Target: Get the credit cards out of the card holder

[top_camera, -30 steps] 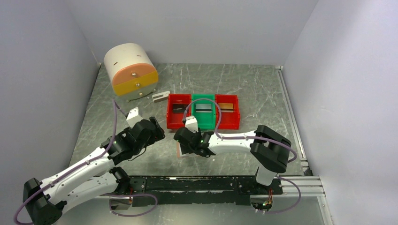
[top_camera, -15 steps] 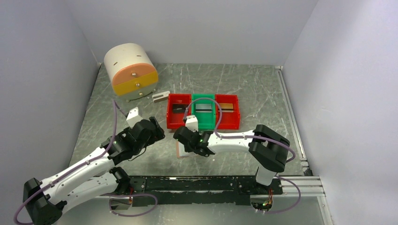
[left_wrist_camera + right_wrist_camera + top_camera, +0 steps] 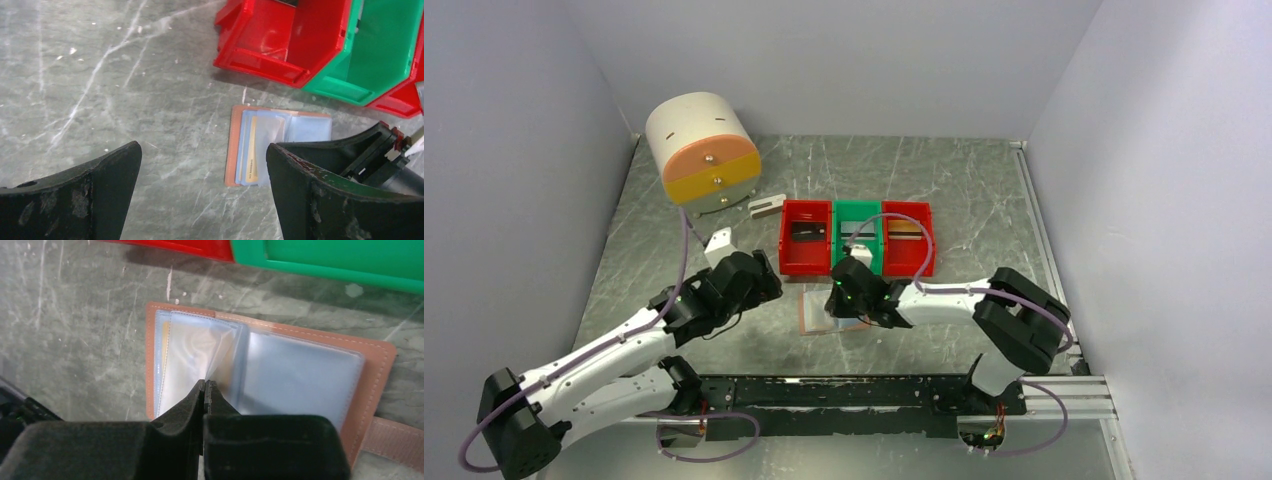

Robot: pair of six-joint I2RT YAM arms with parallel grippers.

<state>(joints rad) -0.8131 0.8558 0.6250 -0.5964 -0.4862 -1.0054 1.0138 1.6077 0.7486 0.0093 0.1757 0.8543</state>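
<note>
The tan-brown card holder (image 3: pixel 812 311) (image 3: pixel 230 150) (image 3: pixel 376 369) lies open on the table, its pale blue clear pockets facing up. My right gripper (image 3: pixel 838 312) (image 3: pixel 206 385) is shut on one clear pocket leaf and holds it up off the stack. A yellow-orange credit card (image 3: pixel 253 151) (image 3: pixel 165 352) sits in the left pockets with only its edge showing. My left gripper (image 3: pixel 762 284) (image 3: pixel 202 150) hovers open just left of the holder with nothing between its fingers. Three more credit cards lie in the bins: black (image 3: pixel 804 230), grey-white (image 3: pixel 856 229) and gold-brown (image 3: pixel 905 229).
A red bin (image 3: pixel 788 250) (image 3: pixel 260 60), a green bin (image 3: pixel 838 208) (image 3: pixel 350 87) (image 3: pixel 325 262) and another red bin (image 3: pixel 927 250) stand in a row just behind the holder. A white drum with orange and yellow drawer fronts (image 3: pixel 702 150) and a small grey-white block (image 3: pixel 767 206) are at the back left.
My right gripper has closed onto a pocket leaf. The left arm has edged forward slightly, still open.
</note>
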